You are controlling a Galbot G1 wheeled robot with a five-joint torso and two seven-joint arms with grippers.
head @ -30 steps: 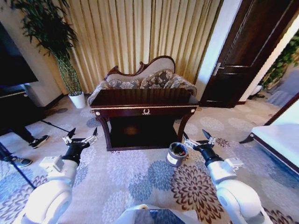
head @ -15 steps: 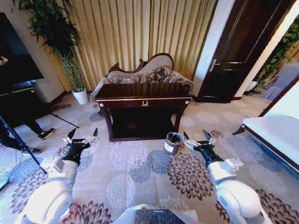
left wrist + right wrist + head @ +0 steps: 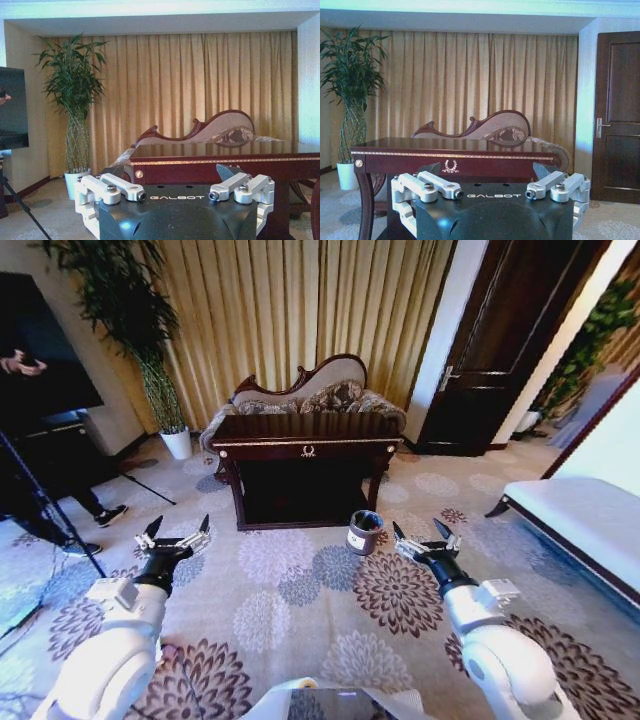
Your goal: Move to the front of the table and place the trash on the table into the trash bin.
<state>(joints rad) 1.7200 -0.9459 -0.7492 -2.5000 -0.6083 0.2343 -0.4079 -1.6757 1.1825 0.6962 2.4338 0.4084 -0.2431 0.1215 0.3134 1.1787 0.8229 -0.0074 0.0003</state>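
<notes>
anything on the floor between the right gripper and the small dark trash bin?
Nothing. In the head view only bare floral-patterned carpet separates the open right gripper from the small dark cylindrical trash bin, which stands before the dark glossy wooden table.

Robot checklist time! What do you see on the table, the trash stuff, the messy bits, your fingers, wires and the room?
Surface: dark glossy wooden table, top looks bare; trash cannot be made out.
Job's things: small dark cylindrical trash bin on the floral carpet, by the table's right front leg.
Clutter: nothing seen.
Grippers: left gripper and right gripper open, held over the carpet, holding nothing.
Cables: thin dark cables on the carpet at the lower left, near the left arm.
Surroundings: patterned sofa, gold curtains, potted plant, dark door.
</notes>
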